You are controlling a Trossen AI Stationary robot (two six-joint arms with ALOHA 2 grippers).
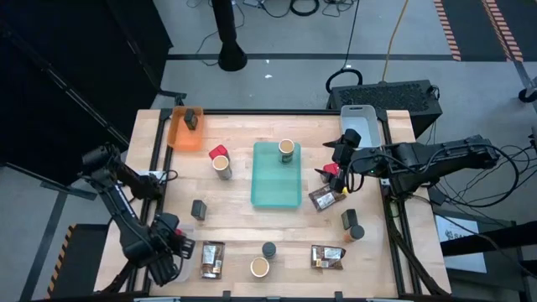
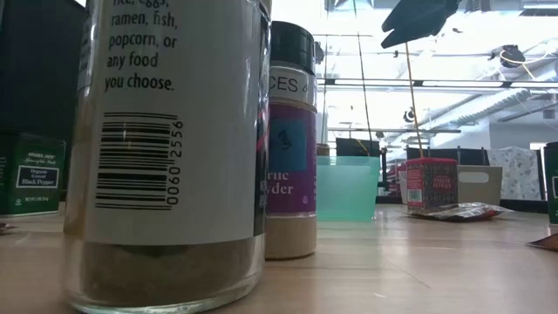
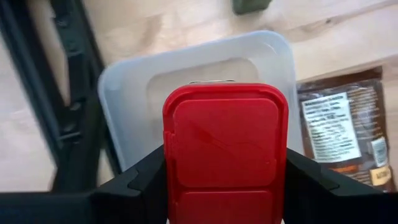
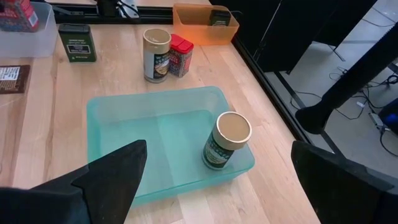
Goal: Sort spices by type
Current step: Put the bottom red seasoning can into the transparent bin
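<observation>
My left gripper (image 3: 225, 186) is at the table's near left corner (image 1: 172, 243), shut on a red square spice box (image 3: 225, 143) that stands over a clear tray (image 3: 124, 93). My right gripper (image 1: 342, 151) is open and hovers at the right of the teal tray (image 1: 277, 174); in its wrist view its fingers (image 4: 219, 148) spread above that tray and a tan jar (image 4: 225, 140) standing inside it. A second red box (image 1: 333, 170) stands just below the right gripper. Other spices stand scattered on the table. My left gripper pinches the red box between its two fingers, one finger (image 3: 140, 183) on each of two opposite sides, just under the red lid (image 3: 180, 162). The fingers come from above. The box is upright over the clear tray; whether its base rests in the tray is hidden by the box itself.
An orange bin (image 1: 186, 128) with a dark box sits at the far left, and a pale blue bin (image 1: 361, 122) at the far right. Brown packets (image 1: 212, 258) (image 1: 327, 257) (image 1: 325, 198), dark boxes (image 1: 199, 209) (image 1: 348, 220), black jars (image 1: 268, 249) and tan jars (image 1: 222, 165) (image 1: 259, 268) dot the table.
</observation>
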